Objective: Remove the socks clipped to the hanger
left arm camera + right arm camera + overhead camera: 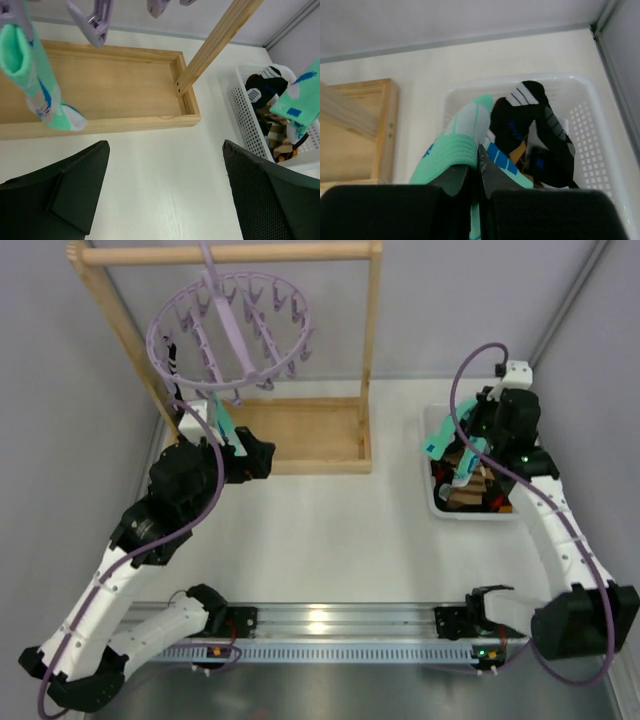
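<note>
Evidently, one mint sock (37, 85) hangs clipped to the lilac hanger (230, 325) at eleven o'clock on the table (320, 530), the left gripper (165, 165) spread wide and empty near it. A second mint sock (465, 135) is pinched in the closed right gripper (479, 175) over the white basket (600, 130) at three o'clock. Light, limp fabric is expected, best taken close under the clip (12, 15).

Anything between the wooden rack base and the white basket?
No. Only bare table lies between the rack base and the basket; the top view and the left wrist view both show it.
</note>
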You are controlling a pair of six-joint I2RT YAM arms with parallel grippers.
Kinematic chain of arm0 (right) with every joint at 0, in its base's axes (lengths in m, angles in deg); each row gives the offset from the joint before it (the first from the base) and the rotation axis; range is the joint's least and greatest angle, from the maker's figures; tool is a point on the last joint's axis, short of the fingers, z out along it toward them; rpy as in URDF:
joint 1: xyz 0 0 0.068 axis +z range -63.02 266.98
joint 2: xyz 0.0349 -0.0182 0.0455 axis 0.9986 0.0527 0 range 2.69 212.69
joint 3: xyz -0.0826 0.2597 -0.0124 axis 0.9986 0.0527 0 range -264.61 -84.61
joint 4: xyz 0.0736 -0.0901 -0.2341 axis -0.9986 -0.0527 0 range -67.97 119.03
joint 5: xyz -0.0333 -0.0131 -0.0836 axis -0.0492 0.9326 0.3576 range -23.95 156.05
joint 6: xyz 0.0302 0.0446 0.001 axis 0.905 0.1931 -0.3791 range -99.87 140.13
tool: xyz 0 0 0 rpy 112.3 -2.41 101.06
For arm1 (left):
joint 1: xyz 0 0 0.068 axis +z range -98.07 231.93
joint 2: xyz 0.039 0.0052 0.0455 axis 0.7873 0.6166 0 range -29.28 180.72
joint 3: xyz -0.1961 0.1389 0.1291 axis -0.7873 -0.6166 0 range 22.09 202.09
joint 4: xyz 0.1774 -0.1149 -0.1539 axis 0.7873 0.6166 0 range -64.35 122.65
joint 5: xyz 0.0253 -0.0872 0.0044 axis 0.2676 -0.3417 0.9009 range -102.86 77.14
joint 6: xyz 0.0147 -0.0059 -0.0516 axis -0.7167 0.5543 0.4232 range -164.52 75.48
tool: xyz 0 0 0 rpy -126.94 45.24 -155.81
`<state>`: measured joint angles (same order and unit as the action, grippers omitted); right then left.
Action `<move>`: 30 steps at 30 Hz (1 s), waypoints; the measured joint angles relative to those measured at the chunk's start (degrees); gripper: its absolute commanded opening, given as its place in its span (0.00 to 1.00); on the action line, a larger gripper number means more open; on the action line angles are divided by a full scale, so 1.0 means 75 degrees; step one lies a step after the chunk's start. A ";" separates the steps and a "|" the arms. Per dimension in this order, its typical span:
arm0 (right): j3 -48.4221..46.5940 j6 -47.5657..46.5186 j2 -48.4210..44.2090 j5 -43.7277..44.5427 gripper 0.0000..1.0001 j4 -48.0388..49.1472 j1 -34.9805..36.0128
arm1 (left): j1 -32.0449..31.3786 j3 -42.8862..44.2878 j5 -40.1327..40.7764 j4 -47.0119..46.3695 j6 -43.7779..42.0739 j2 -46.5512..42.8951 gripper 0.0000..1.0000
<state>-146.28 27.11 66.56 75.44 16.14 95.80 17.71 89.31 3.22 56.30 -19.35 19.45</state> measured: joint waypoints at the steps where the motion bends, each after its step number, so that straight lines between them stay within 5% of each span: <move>1: -0.0044 0.0093 0.0236 -0.0210 0.00 0.0017 -0.0321 | 0.0000 -0.0067 0.0006 0.0149 -0.0047 -0.0187 0.98; 7: -0.0050 0.0705 0.2492 -0.1303 0.00 0.0277 -0.2474 | 0.0000 -0.0210 0.0460 0.1256 -0.0396 -0.0889 0.98; 14: -0.0050 0.0790 0.4162 -0.1317 0.02 0.0265 -0.2602 | 0.0000 -0.0251 0.1731 0.2055 -0.0495 -0.1574 0.98; 18: -0.0052 0.0857 0.4156 -0.1262 0.31 0.0230 -0.2600 | 0.0000 -0.0251 0.2331 0.2168 -0.0493 -0.1950 0.98; 19: -0.0052 0.0851 0.4071 -0.1227 0.49 0.0187 -0.2600 | 0.0000 -0.0251 0.2445 0.2180 -0.0487 -0.1993 0.98; 22: -0.0207 0.0863 0.3675 -0.1134 0.74 -0.0070 -0.2602 | 0.0000 -0.0259 0.2658 0.2203 -0.0420 -0.2008 0.98; 30: -0.1198 0.0688 0.1967 -0.0877 0.99 -0.0525 -0.2597 | 0.0000 -0.0437 0.2783 0.2218 -0.0224 -0.1784 0.98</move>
<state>-155.26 32.27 81.32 68.86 12.21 76.32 17.71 86.03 24.09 72.93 -21.03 6.07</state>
